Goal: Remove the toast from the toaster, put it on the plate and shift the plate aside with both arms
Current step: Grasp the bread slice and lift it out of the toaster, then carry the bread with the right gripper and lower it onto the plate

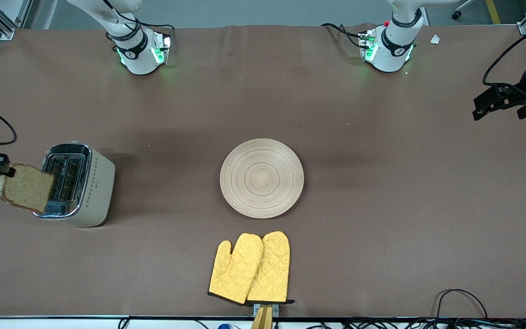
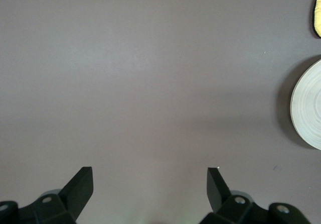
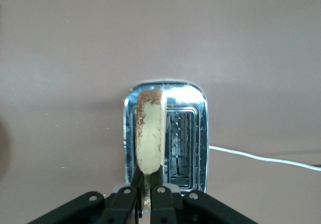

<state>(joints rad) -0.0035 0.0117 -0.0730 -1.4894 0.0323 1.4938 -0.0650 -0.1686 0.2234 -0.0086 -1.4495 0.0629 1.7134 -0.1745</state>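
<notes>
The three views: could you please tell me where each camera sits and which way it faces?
Front view: high across the table, facing both bases; shows plate, toaster, mitts, right gripper holding toast, left gripper.
Left wrist view: looks down at table between open fingers; plate edge.
Right wrist view: looks down past its gripper, toast over toaster.
Shared: front and right wrist views show toast, toaster.

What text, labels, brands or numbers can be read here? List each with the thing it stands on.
None can be read.
The toaster has a small dark mark and a row of dots on its side, too small to read.
Each arm base carries a small round emblem, not legible.
The toast in the right gripper, the plate and the oven mitts bear no writing.
</notes>
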